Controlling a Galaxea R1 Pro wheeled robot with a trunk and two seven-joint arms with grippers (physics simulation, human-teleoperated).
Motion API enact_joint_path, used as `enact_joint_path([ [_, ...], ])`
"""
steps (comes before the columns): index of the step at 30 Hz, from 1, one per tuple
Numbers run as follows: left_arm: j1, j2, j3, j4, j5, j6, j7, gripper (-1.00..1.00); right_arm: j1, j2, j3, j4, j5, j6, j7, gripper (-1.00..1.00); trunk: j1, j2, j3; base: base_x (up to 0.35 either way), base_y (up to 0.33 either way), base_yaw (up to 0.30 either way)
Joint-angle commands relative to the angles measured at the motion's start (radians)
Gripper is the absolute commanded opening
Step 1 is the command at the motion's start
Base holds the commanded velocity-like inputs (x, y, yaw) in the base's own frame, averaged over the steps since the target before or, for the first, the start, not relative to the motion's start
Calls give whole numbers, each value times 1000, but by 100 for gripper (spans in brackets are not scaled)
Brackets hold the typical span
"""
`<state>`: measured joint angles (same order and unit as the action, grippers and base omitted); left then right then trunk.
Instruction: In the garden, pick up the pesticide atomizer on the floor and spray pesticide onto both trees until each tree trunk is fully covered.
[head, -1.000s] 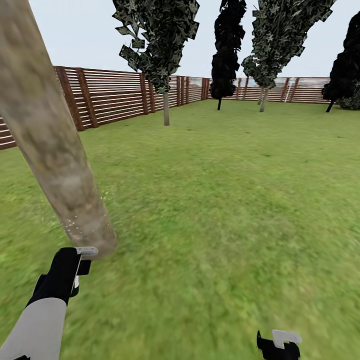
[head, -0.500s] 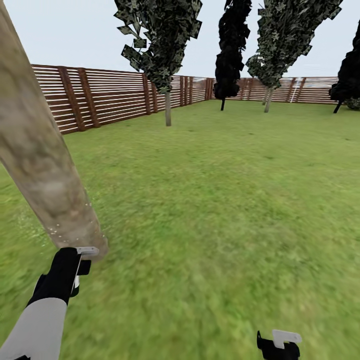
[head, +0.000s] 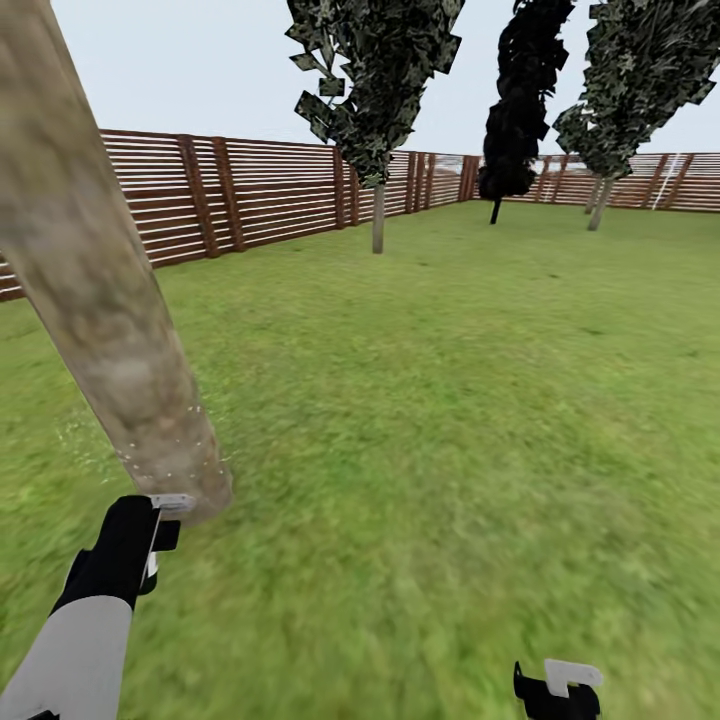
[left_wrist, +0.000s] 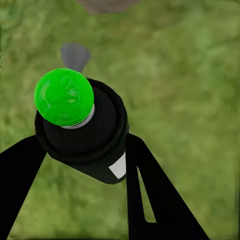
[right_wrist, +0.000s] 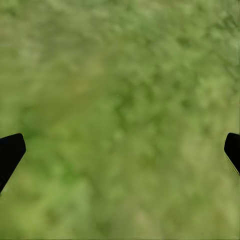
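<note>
Green lawn (head: 450, 400): one wide stretch of grass runs ahead of you to the fence.
Fence (head: 260, 190): one line of brown wooden slats rings the far side of the lawn.
Near trunk (head: 100, 280): you have one thick, mottled grey-beige trunk leaning at your front left, with tiny pale specks scattered near its base.
Far trees: you can count three more by the fence, namely one leafy tree (head: 378, 90) with a thin pale stem, one black narrow tree (head: 520, 100), and one more leafy tree (head: 640, 80) at the right.
Left gripper (left_wrist: 80, 150): your two black fingers (left_wrist: 150, 195) are closed on the spray bottle (left_wrist: 85, 130), one on each side of it.
Spray bottle: one dark bottle with a bright green round top and a small white label, held above the grass; from the head camera your left gripper (head: 165, 515) sits just beside the base of the near trunk.
Right gripper (right_wrist: 120, 150): your two black fingertips (right_wrist: 10, 152) stand wide apart over bare grass, holding nothing; it sits low at your right (head: 560, 685).
</note>
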<state>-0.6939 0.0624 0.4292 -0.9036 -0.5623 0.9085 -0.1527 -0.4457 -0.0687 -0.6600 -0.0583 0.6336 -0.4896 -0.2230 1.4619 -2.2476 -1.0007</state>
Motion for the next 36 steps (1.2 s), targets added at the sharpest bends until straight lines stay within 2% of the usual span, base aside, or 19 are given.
enact_joint_path([
  [1,-1,-1,2,-1,-12,3,-10,-100,-1,0,-6,2,11,-3,-5,100,0,0,-1,175,-231,276],
  [7,-1,-1,2,0,-11,3,-10,-100,-1,0,-6,2,11,-3,-5,100,0,0,-1,175,-231,257],
  [17,-1,-1,-3,-1,-13,4,-9,-100,-1,0,-6,2,11,-3,-5,100,0,0,-1,104,-253,18],
  [24,-2,-2,-3,-2,-12,4,-10,-100,-1,0,-6,2,11,-3,-6,100,0,0,-1,-15,-275,254],
  [31,-13,-7,-9,-3,-8,4,-12,-100,-1,0,-6,2,10,-3,-6,100,0,0,-1,134,-183,275],
  [33,-19,-16,-11,-3,-8,6,-12,-100,-1,0,-7,1,10,-3,-6,100,0,0,-1,12,-9,270],
  [36,-80,-33,-13,3,-8,14,-11,-100,-1,0,-7,0,9,-3,-6,100,0,0,-1,2,-1,209],
])
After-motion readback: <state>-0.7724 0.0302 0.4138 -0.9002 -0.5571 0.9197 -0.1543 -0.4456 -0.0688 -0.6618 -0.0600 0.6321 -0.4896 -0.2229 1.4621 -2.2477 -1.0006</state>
